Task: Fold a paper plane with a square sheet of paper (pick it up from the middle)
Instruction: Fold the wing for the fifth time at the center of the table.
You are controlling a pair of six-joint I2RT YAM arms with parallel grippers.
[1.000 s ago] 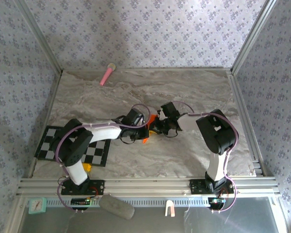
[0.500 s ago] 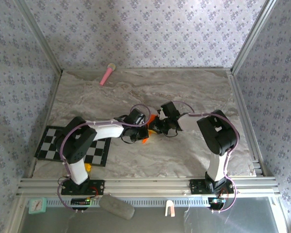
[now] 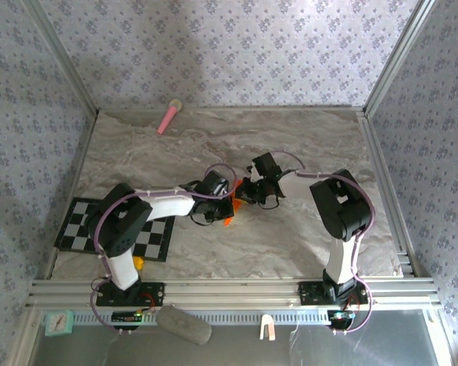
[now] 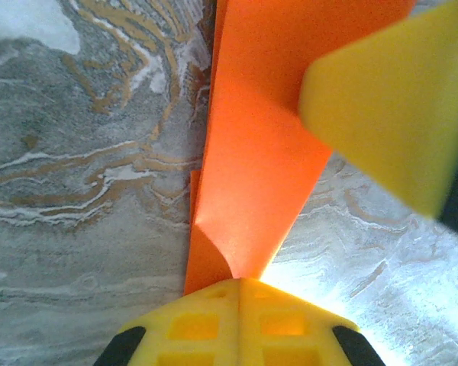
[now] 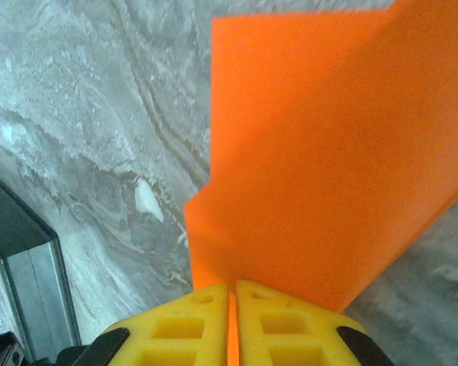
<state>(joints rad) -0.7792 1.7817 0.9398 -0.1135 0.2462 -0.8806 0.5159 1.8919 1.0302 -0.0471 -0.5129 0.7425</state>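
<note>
I am looking down on a grey marbled surface (image 3: 305, 137) where both arms are reaching toward the middle and meeting there. A black-and-white checkered mat (image 3: 80, 225) is lying at the near left edge. At the centre, the orange paper (image 3: 230, 207), creased into a narrower folded shape, is sitting between the two hands. My left hand (image 4: 240, 284) is pinching one end, its fingers pressed together on it. My right hand (image 5: 233, 290) is slightly open at the opposite end, and the paper's edge is showing between its yellow fingers (image 5: 183, 328). A small pink stick (image 3: 168, 117) is lying at the far left.
</note>
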